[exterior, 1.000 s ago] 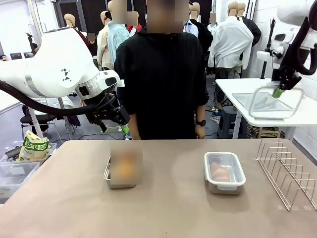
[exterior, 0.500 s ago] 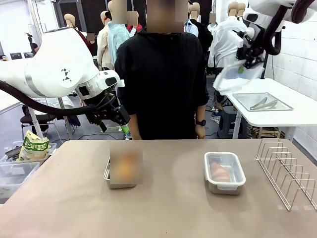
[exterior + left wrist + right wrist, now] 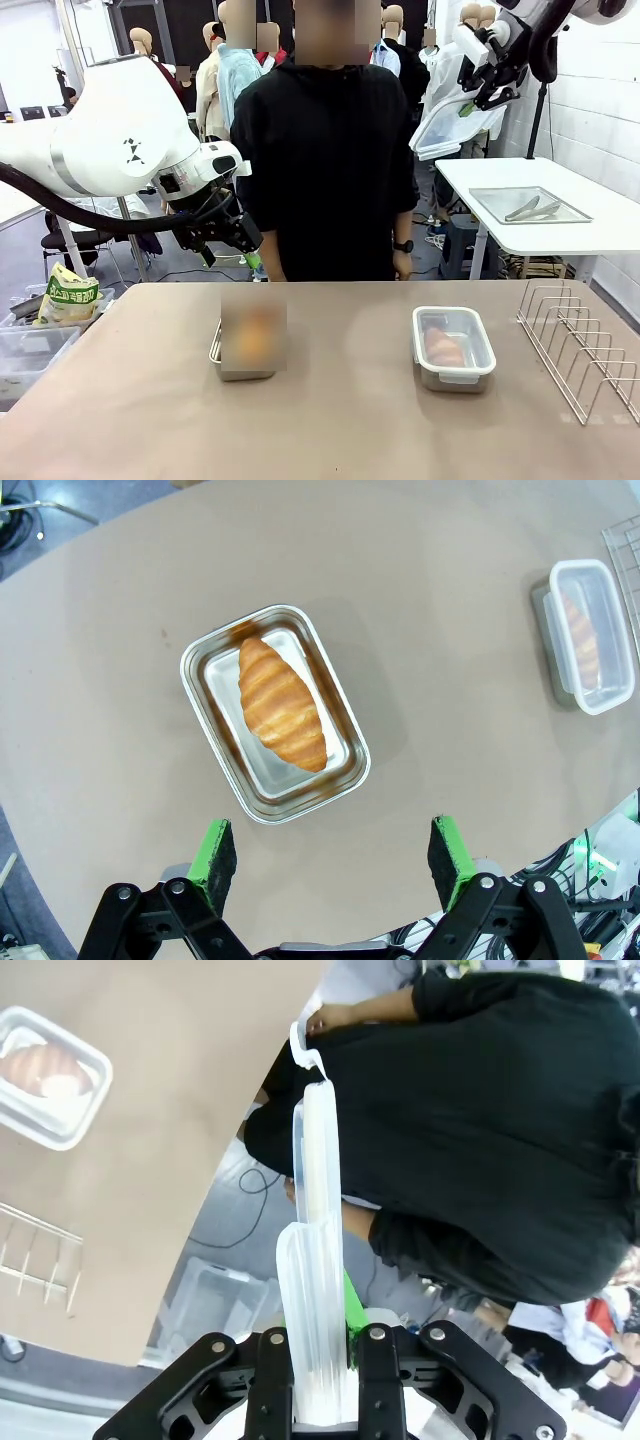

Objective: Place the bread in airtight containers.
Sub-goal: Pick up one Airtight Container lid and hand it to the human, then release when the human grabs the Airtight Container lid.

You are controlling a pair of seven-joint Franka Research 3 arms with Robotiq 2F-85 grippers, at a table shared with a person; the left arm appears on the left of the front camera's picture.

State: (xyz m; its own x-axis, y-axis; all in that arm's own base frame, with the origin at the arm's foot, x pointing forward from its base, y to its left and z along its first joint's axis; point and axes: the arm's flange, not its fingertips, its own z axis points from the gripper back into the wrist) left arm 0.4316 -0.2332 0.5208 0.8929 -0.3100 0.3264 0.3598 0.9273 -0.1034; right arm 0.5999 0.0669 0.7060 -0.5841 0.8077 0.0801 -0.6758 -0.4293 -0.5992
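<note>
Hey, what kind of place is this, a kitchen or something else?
Probably a robot lab, not a kitchen: two white arms work at a plain table with a croissant in a tin, the right claw holding a lid, a person standing opposite.

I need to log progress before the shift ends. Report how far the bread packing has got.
Done: one croissant sits in the right tin with its lid on.
In hand: the right gripper is shut on the second clear lid, held high above the table.
Left: the other croissant lies in the open tin under the open left gripper; that tin has yet to be lidded.
</note>
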